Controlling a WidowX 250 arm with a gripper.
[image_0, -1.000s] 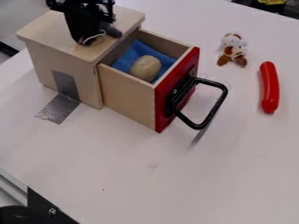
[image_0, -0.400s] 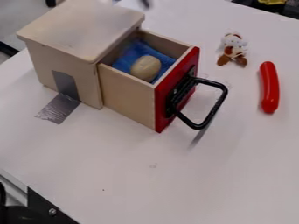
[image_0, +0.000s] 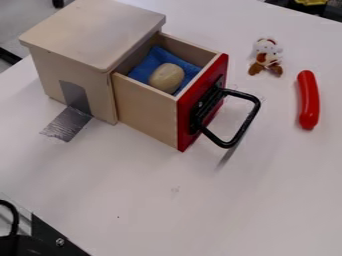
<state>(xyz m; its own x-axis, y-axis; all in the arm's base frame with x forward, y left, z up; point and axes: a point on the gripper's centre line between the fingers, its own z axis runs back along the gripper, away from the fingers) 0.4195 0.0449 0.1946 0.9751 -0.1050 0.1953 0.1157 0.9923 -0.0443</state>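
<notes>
The white table (image_0: 167, 210) spreads under everything. On it, toward the upper left, sits the wooden box (image_0: 100, 30), upright, with a flat pale lid-like top. Its drawer (image_0: 147, 107) is pulled out toward the right, open from above, and has a red front (image_0: 186, 114). A black handle (image_0: 248, 124) juts out from that front as a bent loop. At the lower left corner is a black bracket (image_0: 50, 232) with a screw. Inside the drawer lies a blue cloth (image_0: 143, 71), bunched up. Silver tape (image_0: 67, 123) runs from the box's side down onto the table. The red sausage (image_0: 308, 100) lies well apart at the right, near the small brown and white toy (image_0: 267, 59). The potato (image_0: 166, 78) rests in the drawer, on the cloth. Whether the gripper is released, clenched or grasping something, I cannot tell.
</notes>
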